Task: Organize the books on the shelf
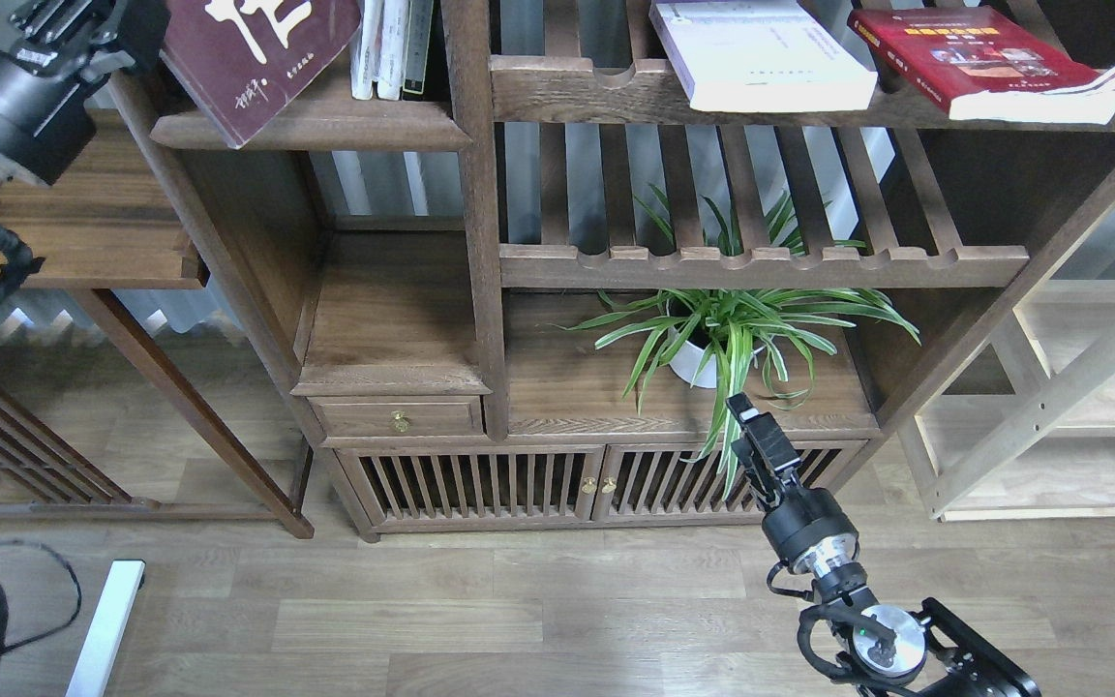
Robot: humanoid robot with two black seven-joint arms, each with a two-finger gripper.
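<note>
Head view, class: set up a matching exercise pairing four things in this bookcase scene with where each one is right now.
Things:
1. maroon book
2. white-lavender paperback
3. red book
4. potted plant

Places:
A. lying flat at the right end of the top slatted shelf
B. standing in the compartment under the slatted shelves
C. tilted at the solid dark shelf, beside the left gripper
D. lying flat on the top slatted shelf, left of another flat book

Pairs: 1-C, 2-D, 3-A, 4-B
</note>
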